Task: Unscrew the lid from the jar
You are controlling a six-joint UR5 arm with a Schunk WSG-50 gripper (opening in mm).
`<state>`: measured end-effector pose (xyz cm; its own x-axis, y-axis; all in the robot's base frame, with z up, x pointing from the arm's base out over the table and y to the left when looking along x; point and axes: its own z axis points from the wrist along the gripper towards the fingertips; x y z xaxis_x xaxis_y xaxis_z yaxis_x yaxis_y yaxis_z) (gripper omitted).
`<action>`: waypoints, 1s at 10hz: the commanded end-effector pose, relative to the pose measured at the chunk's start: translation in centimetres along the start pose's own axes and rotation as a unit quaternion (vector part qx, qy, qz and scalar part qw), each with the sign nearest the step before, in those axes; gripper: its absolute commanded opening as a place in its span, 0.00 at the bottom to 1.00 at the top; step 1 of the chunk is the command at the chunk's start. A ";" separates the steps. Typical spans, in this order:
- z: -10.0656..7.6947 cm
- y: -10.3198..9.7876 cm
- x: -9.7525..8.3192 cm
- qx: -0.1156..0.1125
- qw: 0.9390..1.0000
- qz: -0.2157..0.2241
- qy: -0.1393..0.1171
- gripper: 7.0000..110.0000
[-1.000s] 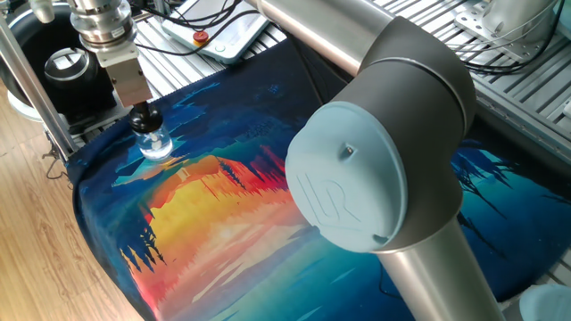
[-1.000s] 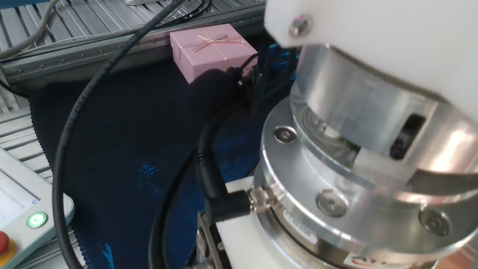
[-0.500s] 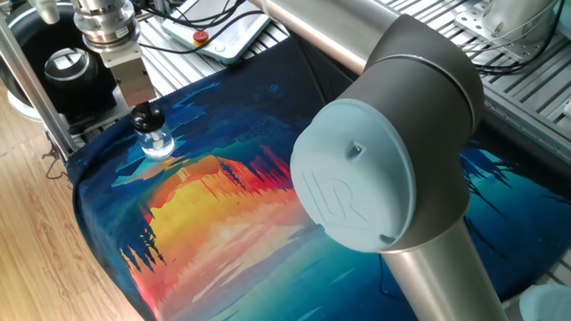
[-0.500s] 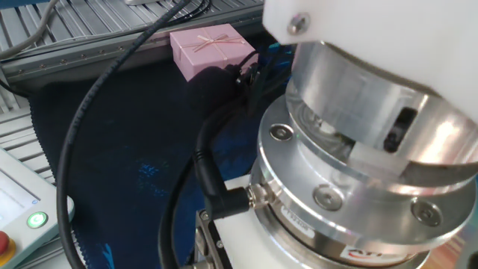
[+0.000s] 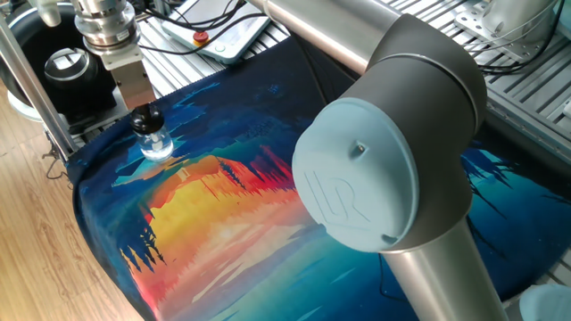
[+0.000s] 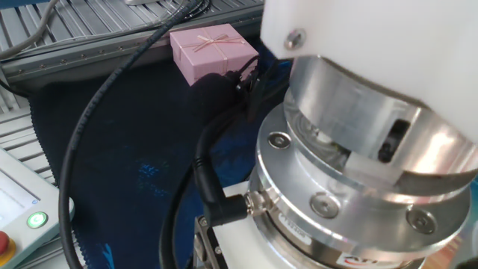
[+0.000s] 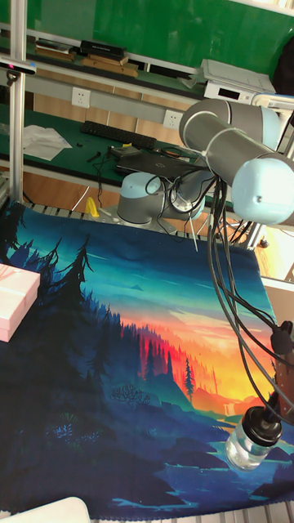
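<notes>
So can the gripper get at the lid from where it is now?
Probably yes. The gripper hangs directly above the lid, at or on it, with the jar upright on the cloth and nothing between them; actual grip is unclear.

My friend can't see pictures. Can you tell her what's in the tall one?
A robot gripper comes down onto the black lid of a tiny glass jar, standing upright near the front right edge of a bright sunset-forest cloth. A pink gift box sits at the left edge.

A pink gift box point(image 6: 212, 50) rests on the sunset-forest printed cloth point(image 5: 223, 205).
</notes>
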<state>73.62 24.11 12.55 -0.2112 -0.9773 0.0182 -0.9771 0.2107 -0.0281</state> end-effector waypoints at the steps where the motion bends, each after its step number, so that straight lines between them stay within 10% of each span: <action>1: 0.1 -0.1 -0.2 -0.002 1.000 0.002 -0.005 0.15; 4: 0.1 -0.3 0.0 -0.002 1.000 -0.008 -0.001 0.15; 5: -0.4 -0.4 -0.1 -0.005 1.000 -0.014 -0.002 0.36; 10: -0.6 -0.5 -0.3 -0.009 0.999 0.031 -0.005 0.36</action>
<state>74.26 24.20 12.93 -0.2114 -0.9772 0.0184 -0.9773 0.2110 -0.0197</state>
